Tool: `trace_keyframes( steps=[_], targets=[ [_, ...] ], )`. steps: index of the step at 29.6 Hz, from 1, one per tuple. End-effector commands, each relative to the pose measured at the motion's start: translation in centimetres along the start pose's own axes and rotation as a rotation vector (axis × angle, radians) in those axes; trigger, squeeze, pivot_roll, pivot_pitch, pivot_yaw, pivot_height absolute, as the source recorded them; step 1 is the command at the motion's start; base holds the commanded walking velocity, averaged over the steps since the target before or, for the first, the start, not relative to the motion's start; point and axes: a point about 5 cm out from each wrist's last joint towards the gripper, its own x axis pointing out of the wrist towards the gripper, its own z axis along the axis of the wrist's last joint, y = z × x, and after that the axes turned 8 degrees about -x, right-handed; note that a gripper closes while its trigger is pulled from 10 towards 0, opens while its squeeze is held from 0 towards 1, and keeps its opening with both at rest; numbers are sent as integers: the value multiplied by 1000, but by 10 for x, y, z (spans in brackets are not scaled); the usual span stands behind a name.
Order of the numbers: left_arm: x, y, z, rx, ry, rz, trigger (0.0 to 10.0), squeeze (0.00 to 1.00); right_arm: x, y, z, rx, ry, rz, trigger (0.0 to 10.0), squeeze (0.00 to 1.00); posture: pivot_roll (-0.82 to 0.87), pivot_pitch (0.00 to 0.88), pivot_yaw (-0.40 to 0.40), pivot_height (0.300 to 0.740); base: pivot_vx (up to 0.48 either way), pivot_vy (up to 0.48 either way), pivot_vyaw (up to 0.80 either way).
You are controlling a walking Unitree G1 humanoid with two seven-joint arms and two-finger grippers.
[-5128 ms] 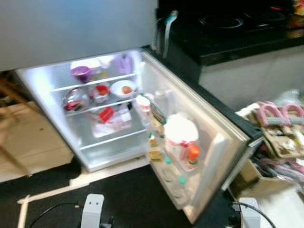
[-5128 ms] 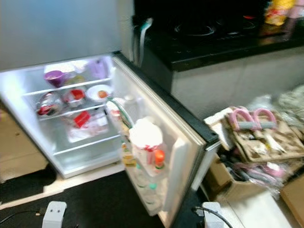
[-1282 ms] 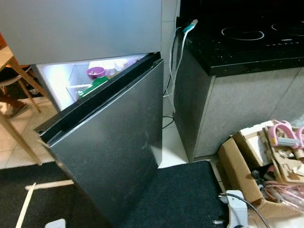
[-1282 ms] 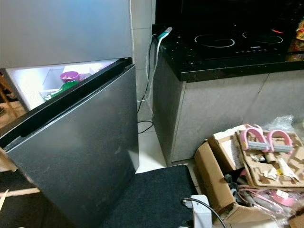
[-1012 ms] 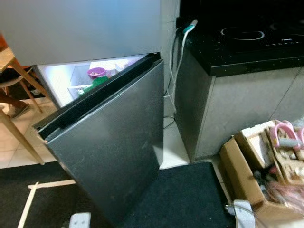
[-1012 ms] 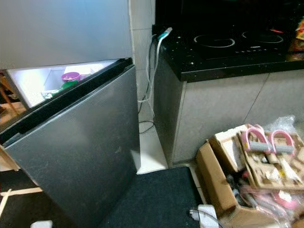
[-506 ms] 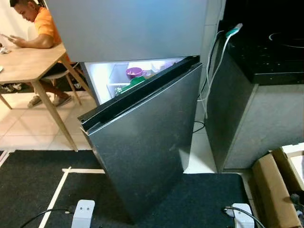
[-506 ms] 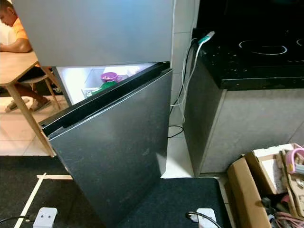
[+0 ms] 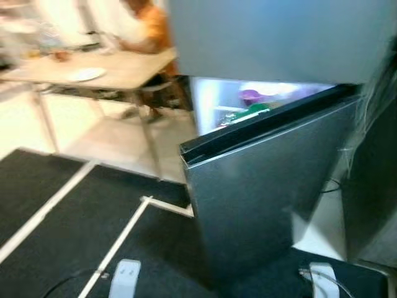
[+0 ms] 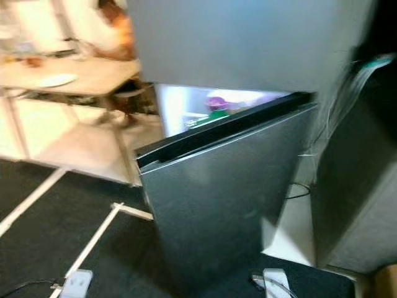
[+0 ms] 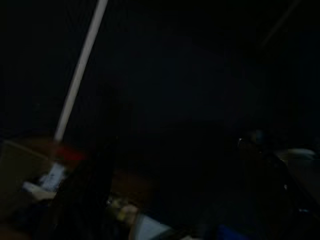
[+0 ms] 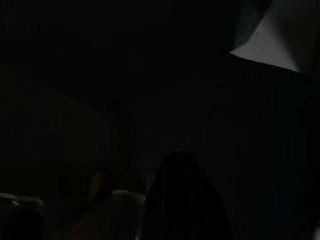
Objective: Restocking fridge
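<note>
The fridge's grey lower door [image 9: 267, 198] stands ajar, hinged on the right, with a narrow lit gap above its top edge. Through the gap I see a purple bowl [image 9: 251, 95] and something green [image 9: 248, 113] on a shelf. The upper grey door [image 9: 279, 37] is closed. Both eye views are blurred. Both arms are moving; the left wrist view and right wrist view are nearly black, with only vague dark shapes.
A wooden table [image 9: 111, 68] with a white plate [image 9: 87, 74] stands at the left, and a person in orange [image 9: 146, 28] sits behind it. Black mat [image 9: 56, 205] with white tape lines [image 9: 118, 245] covers the floor. A dark counter [image 10: 353, 186] with hanging cables [image 10: 347, 87] flanks the fridge's right.
The camera has swung left, so the fridge sits further right and the table and mat fill the left. The door, wide open five seconds ago, stays ajar as half a second ago.
</note>
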Motion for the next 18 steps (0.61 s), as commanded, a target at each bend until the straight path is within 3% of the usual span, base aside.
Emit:
trace_keyframes(
  steps=[1,12,18],
  targets=[
    [3,-5,8,8,-21,-19,10000,0,-2,-1,-9,17,23,-15,10000,0,-73,68,57,734,0,0,0],
    [6,-8,26,24,-83,-36,10000,0,-3,-3,-13,16,31,-23,10000,0,-74,76,54,734,0,0,0],
    [7,-9,35,17,-122,-43,10000,0,-1,0,-5,23,-8,-11,10000,0,-76,74,54,734,327,0,0]
  ],
)
